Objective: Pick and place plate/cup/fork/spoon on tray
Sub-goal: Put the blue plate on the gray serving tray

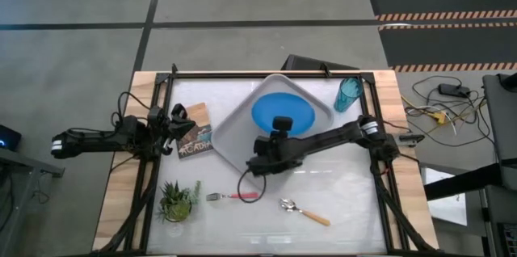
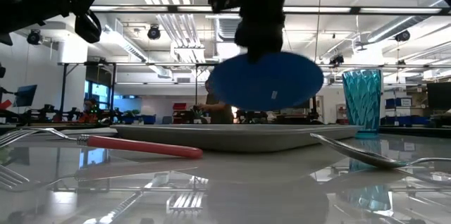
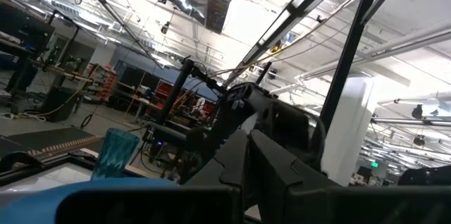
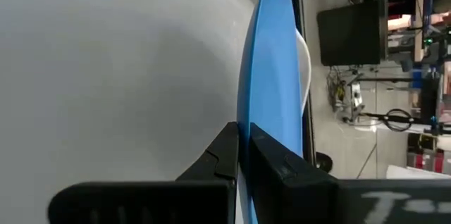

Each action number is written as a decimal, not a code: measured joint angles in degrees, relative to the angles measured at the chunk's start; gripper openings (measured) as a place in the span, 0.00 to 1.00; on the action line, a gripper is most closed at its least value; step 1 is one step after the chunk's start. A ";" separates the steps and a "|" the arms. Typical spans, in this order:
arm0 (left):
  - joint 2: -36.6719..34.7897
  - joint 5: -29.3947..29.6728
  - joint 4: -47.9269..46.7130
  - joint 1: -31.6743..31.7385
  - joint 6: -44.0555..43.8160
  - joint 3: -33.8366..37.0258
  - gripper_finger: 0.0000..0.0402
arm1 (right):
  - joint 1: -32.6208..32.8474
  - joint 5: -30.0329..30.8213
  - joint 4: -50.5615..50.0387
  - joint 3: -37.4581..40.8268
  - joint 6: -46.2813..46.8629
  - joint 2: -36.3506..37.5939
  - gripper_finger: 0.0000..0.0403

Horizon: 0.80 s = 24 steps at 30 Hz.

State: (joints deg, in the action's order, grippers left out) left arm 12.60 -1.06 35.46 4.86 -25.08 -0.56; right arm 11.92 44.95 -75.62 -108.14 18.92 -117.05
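The blue plate (image 1: 283,111) is held over the grey tray (image 1: 234,140), which lies turned at the table's middle. In the low view the plate (image 2: 264,82) hangs tilted and clear above the tray (image 2: 232,136). My right gripper (image 1: 279,133) is shut on the plate's near rim. The teal cup (image 1: 350,94) stands upright at the far right, off the tray. The pink-handled fork (image 1: 234,196) and the orange-handled spoon (image 1: 305,211) lie flat on the table near the front. My left gripper (image 1: 179,124) waits at the left, shut and empty. My right gripper pinches the plate's rim (image 4: 248,122) between its two fingers, one on each face, at the plate's near side. The fingers come from the near side, slanting. The plate is lifted clear of the tray, tilted, with the held rim (image 2: 262,56) highest and its underside facing the near edge.
A book (image 1: 194,132) lies between my left gripper and the tray. A small potted plant (image 1: 178,200) stands at the near left, beside the fork. A dark object (image 1: 311,65) sits at the table's far edge. Bare tabletop lies right of the spoon.
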 joint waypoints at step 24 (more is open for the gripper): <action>0.00 -0.02 -0.05 -0.01 -0.02 0.00 0.00 | -7.74 -10.83 7.79 1.03 -4.50 -4.06 0.09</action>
State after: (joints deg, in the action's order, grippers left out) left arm 12.60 -1.08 35.41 4.85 -25.10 -0.56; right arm 4.19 34.12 -67.83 -107.11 14.42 -121.10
